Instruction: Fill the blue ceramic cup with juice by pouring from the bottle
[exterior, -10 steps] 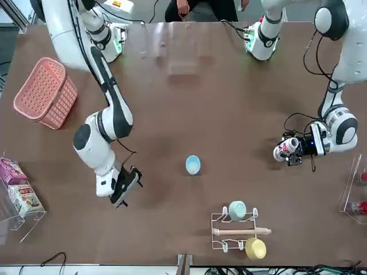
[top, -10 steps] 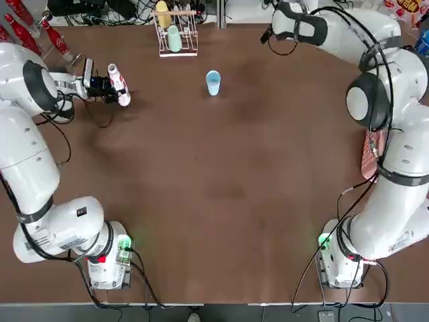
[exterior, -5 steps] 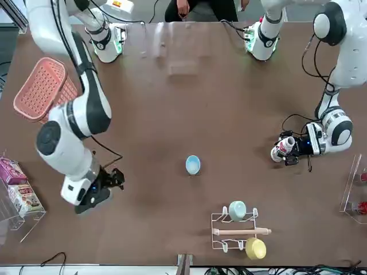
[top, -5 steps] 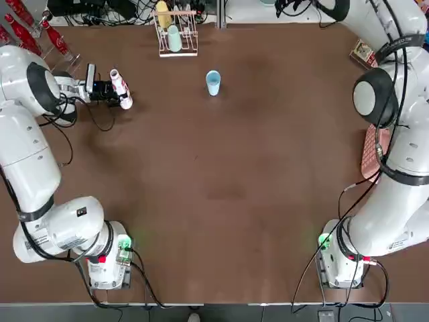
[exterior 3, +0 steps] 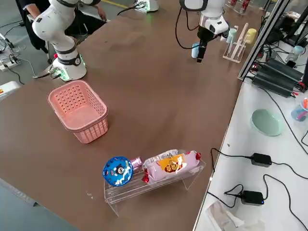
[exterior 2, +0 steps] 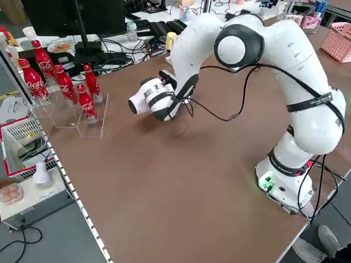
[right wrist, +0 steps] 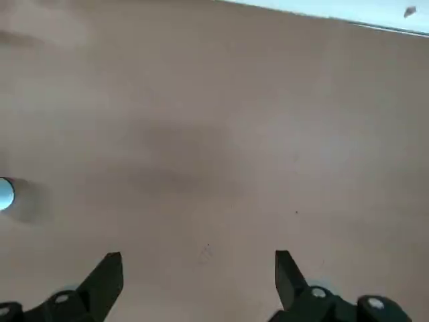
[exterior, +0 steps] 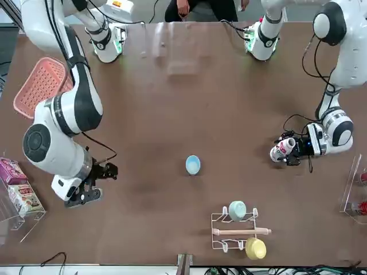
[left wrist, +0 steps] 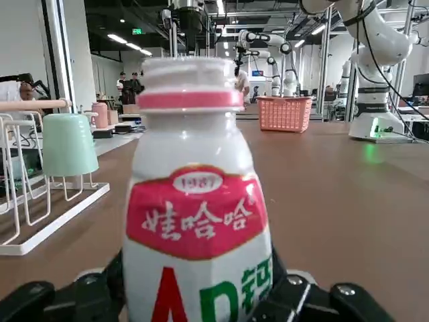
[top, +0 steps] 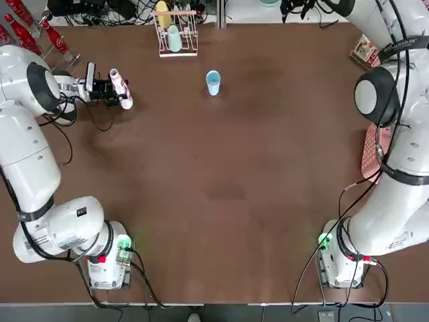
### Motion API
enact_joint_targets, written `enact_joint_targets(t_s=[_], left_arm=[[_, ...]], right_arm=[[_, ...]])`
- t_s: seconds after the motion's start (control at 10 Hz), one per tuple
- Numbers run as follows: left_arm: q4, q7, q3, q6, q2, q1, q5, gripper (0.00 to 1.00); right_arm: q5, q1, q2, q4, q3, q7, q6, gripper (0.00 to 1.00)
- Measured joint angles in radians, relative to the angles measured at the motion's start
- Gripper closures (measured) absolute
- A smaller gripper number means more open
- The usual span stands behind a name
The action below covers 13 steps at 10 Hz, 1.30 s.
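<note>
The bottle (top: 121, 88), white with a red label, stands on the table at the far left. My left gripper (top: 114, 91) reaches it from the left edge side, open, with a finger close on each side. In the left wrist view the bottle (left wrist: 198, 221) fills the picture, upright. The blue ceramic cup (top: 213, 82) stands alone toward the far middle of the table, also seen from the front as the cup (exterior: 192, 165). My right gripper (exterior: 92, 184) hangs high beyond the cup's right, open and empty (right wrist: 198, 268).
A wire rack (top: 175, 35) with a mint and a yellow cup stands behind the blue cup. Red cola bottles (exterior 2: 66, 82) sit at the far left corner. A pink basket (exterior: 43, 90) and a snack stand (exterior 3: 149, 179) are at the right edge.
The left gripper stayed at the bottle and its jaws have spread. The right arm swung away from the cup toward the table's far right side.
</note>
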Motion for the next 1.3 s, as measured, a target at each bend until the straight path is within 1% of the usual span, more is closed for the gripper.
enact_joint_targets(t_s=[0.1, 0.2, 0.4, 0.5, 0.7, 0.8, 1.0, 1.1, 1.3], left_arm=[[0.002, 0.0, 0.0, 0.0, 0.0, 0.001, 0.0, 0.13], [0.004, 0.0, 0.0, 0.0, 0.0, 0.003, 0.0, 0.01], [0.009, 0.0, 0.002, 0.0, 0.0, 0.01, 0.011, 0.0], [0.011, 0.0, 0.002, 0.0, 0.0, 0.018, 0.018, 0.0], [0.012, 0.0, 0.002, -0.001, 0.0, 0.034, 0.031, 0.0], [0.013, 0.0, 0.002, -0.001, 0.0, 0.039, 0.034, 0.0], [0.022, 0.001, 0.003, -0.001, -0.001, 0.052, 0.044, 0.0], [0.038, 0.001, 0.003, -0.001, -0.001, 0.061, 0.055, 0.0], [0.059, 0.001, 0.004, -0.001, -0.002, 0.08, 0.084, 0.0]], right_arm=[[0.0, 0.002, -0.014, 0.009, 0.001, 0.008, -0.014, 0.0], [-0.001, 0.003, -0.028, 0.012, 0.001, 0.01, -0.024, 0.0], [-0.004, -0.002, -0.056, 0.014, -0.003, 0.013, -0.058, 0.0], [-0.006, -0.002, -0.078, 0.013, -0.024, 0.015, -0.084, 0.0], [-0.005, -0.017, -0.145, -0.014, -0.088, 0.015, -0.113, 0.0], [-0.004, -0.036, -0.191, -0.045, -0.103, 0.015, -0.124, 0.0], [-0.003, -0.087, -0.306, -0.127, -0.114, 0.015, -0.17, 0.0], [-0.003, -0.102, -0.363, -0.16, -0.123, 0.015, -0.218, 0.0], [-0.004, -0.114, -0.461, -0.195, -0.158, 0.015, -0.34, 0.0]])
